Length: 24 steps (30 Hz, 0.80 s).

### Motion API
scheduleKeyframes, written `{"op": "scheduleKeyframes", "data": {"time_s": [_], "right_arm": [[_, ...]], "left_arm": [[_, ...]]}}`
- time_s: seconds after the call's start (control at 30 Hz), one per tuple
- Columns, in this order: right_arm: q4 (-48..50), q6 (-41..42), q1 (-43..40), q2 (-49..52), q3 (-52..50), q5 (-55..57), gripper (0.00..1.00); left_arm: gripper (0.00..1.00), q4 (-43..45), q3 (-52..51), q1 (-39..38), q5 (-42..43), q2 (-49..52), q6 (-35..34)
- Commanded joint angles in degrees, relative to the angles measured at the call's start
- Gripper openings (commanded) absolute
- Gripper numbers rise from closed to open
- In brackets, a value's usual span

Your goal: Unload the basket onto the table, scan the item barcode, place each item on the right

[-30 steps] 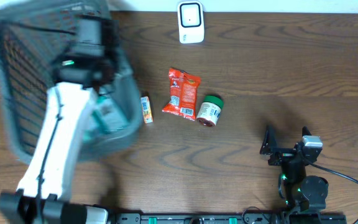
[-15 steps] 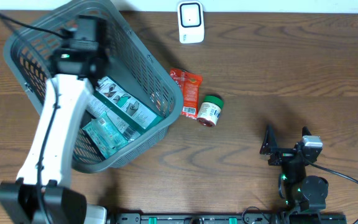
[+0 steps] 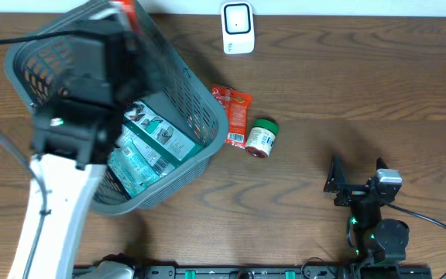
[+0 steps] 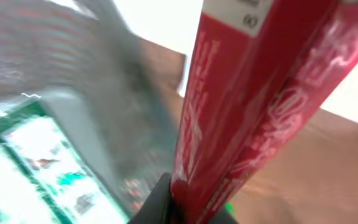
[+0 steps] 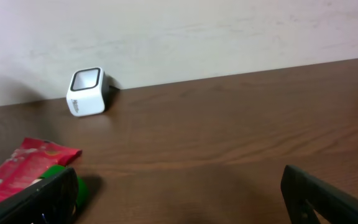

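Left arm [image 3: 56, 194] raised, red box [image 4: 253, 106] pinched between left fingers [image 4: 157, 202], right fingers [image 5: 36, 199] wide

Well above the left gripper [image 4: 185, 208], on the red box [image 4: 253, 106] it pinches, a white label [image 4: 238, 7] shows two digits, perhaps "60" (blurred); the white lettering nearer the jaws cannot be read.

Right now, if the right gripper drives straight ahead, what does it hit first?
Way looks free: the right gripper points across the table toward the back wall. Scanner and red snack bag probably lie left of that line.
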Motion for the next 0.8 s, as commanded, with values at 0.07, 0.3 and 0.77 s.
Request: {"op": "scheduleKeyframes", "data": {"time_s": [0.07,0.3,0.77], "right_arm": [[-0.24,-0.66,-0.42,0.02,-0.07,-0.07,0.99],[-0.24,-0.66,-0.39,0.02,-0.07,-0.07,0.99],[-0.22,-0.66,-0.42,0.02,-0.07,-0.07,0.99]], "left_arm": [[0.07,4.96,0.44,-10.69,2.34,5.75,-2.8],[0.07,10.01,0.44,-21.11,-3.06,13.84,-6.08],[0.07,-6.23,0.46,-24.92,-17.62,19.12,-6.19]]}}
